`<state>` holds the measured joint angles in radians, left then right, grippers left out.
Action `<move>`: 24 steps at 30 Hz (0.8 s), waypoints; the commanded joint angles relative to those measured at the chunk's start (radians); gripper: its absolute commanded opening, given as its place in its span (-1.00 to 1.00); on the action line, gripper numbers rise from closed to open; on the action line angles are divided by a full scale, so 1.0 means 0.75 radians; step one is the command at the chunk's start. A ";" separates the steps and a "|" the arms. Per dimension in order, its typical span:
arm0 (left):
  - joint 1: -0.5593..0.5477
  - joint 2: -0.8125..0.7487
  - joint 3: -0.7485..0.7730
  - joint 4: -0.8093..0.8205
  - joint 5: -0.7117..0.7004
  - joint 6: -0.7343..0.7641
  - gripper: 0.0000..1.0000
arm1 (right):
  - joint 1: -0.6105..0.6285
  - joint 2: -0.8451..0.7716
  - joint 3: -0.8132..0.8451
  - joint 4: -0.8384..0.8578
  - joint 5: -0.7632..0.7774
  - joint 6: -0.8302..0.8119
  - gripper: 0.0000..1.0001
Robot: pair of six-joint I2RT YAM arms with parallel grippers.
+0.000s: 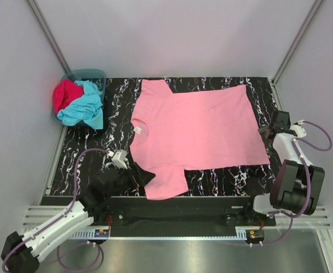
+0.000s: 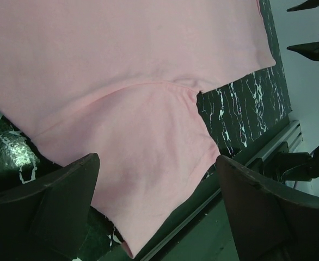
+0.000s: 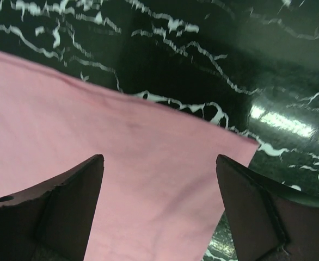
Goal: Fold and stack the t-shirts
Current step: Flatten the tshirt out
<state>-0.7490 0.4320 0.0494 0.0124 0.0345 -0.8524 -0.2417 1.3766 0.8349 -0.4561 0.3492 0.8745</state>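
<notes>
The pink t-shirt point(image 1: 195, 133) lies spread flat on the black marbled table point(image 1: 87, 153), collar to the left with its white neck label point(image 1: 137, 130) showing, hem to the right. The left tool point(image 2: 157, 160) is over this shirt's near sleeve, close to the sleeve's edge, its fingers spread wide and gripping nothing; whether they touch the cloth I cannot tell. The right tool point(image 3: 159, 157) is at the same shirt's near hem corner, fingers likewise spread wide, the pink cloth lying loose beneath the gap. Well to the far left of the pink shirt's collar stands a teal basket point(image 1: 92, 74), holding the crumpled turquoise t-shirt point(image 1: 87, 108) and red t-shirt point(image 1: 64, 95), the turquoise one spilling over the rim
</notes>
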 commanded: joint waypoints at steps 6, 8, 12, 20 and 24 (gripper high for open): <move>-0.006 -0.253 -0.041 -0.254 0.009 -0.035 0.86 | -0.124 0.114 0.178 -0.079 0.019 -0.019 0.82; -0.006 -0.271 -0.062 -0.252 0.032 -0.056 0.85 | -0.124 0.085 0.145 -0.055 -0.003 -0.037 0.82; -0.006 -0.341 -0.127 -0.264 0.068 -0.101 0.85 | -0.124 0.020 0.059 0.019 -0.150 -0.080 0.82; -0.006 -0.355 -0.135 -0.309 0.156 -0.142 0.83 | -0.130 -0.066 -0.078 0.027 -0.196 -0.102 0.82; -0.006 -0.306 -0.123 -0.332 0.173 -0.158 0.82 | -0.154 -0.068 -0.117 0.029 -0.187 -0.115 0.82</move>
<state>-0.7490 0.1772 0.0494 -0.1661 0.1017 -0.9466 -0.3416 1.3533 0.7662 -0.4545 0.2153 0.8082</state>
